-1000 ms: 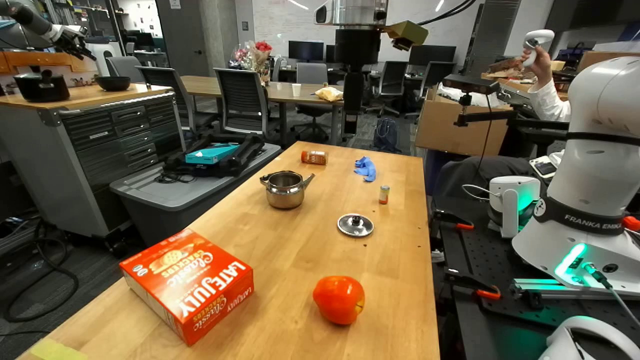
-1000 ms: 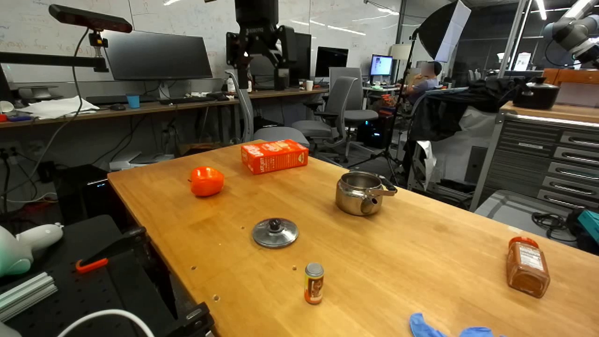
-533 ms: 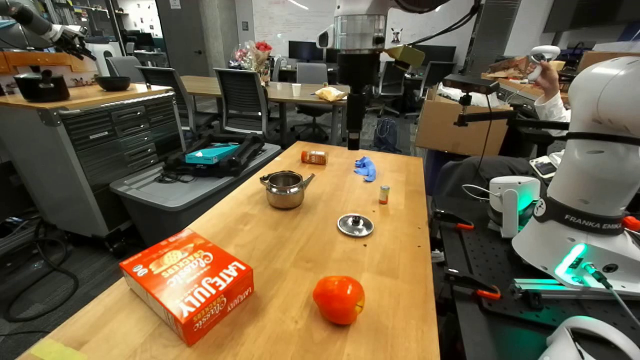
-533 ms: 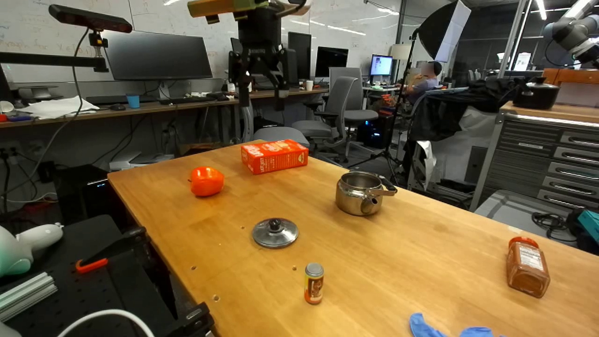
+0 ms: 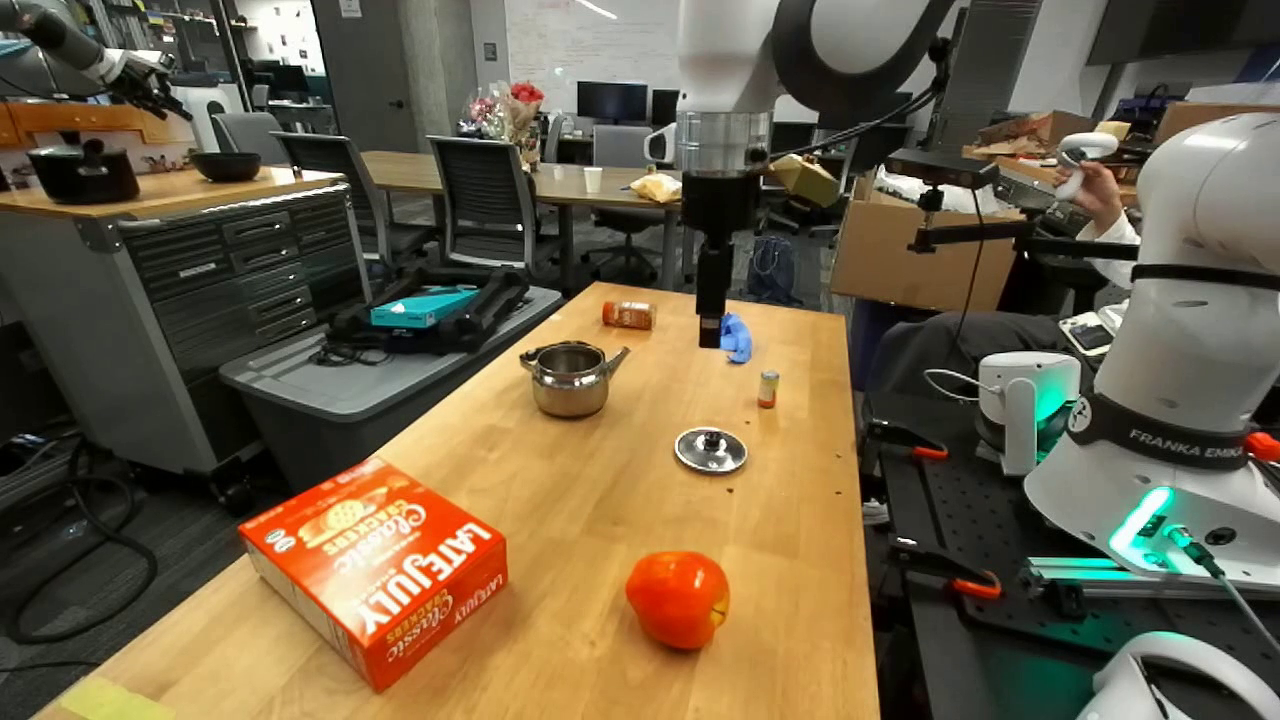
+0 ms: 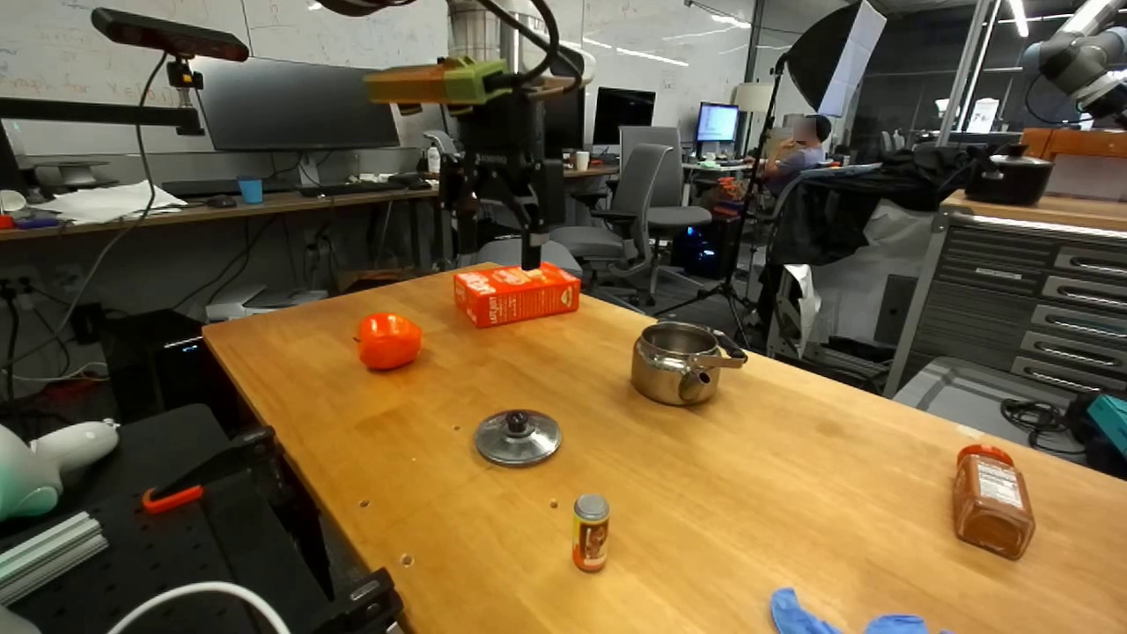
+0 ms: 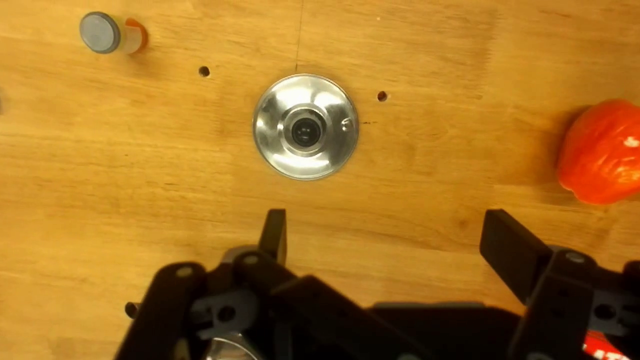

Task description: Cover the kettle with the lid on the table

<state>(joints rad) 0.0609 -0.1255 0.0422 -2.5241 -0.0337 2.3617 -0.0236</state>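
Whiteboard panels (image 5: 590, 50) are spanning the background, and a long wooden desk (image 5: 590, 490) is stretching out beneath the claw (image 7: 387, 222). A white robot arm (image 5: 1180, 340) is standing beside the desk and holding the claw above it, fingers pointing down. The jaws are standing wide apart, with wood grain showing between them in the wrist view.

A red-orange box of crackers (image 6: 519, 299) is lying flat, beyond the claw in an exterior view, where one fingertip is overlapping its upper face. The silver kettle (image 6: 662, 374) is standing upright on the desk, lower than the claw and to the right of it in that same view, its round mouth gaping upward. In the wrist view, a curved sliver of the kettle is showing behind the claw's fingers, which are hiding the remainder.

Well apart from the claw, a reddish-brown spice jar (image 6: 993, 506) is lying on its side. A round red-orange fruit (image 7: 602, 155) is resting ahead of the claw, at the right edge of the wrist view.

The silver lid (image 7: 306, 131) is lying flat on the desk, dark knob up, below the claw and ahead of its fingertips in the wrist view, on the opposite side of them from the kettle. Farther ahead of the claw, near the lid, a small grey-capped bottle (image 7: 107, 32) is standing upright.
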